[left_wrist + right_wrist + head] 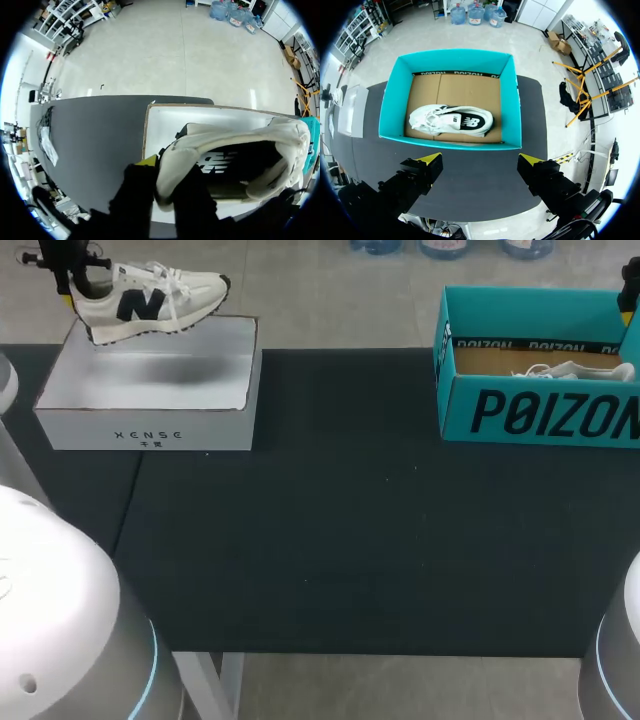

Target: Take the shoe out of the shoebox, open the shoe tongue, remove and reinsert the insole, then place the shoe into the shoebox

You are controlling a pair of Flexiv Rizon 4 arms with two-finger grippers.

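White rounded arm housings (50,580) w/ blue light rings (152,660); blk jaws, yellow tips (432,159).

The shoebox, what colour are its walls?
Teal shoebox, with a brown cardboard floor; clearest in the right wrist view.

Light was bright, even, from overhead; soft grey shadow lay under raised shoe (150,298) on white box (200,390) top; dark table (350,540) looked matte
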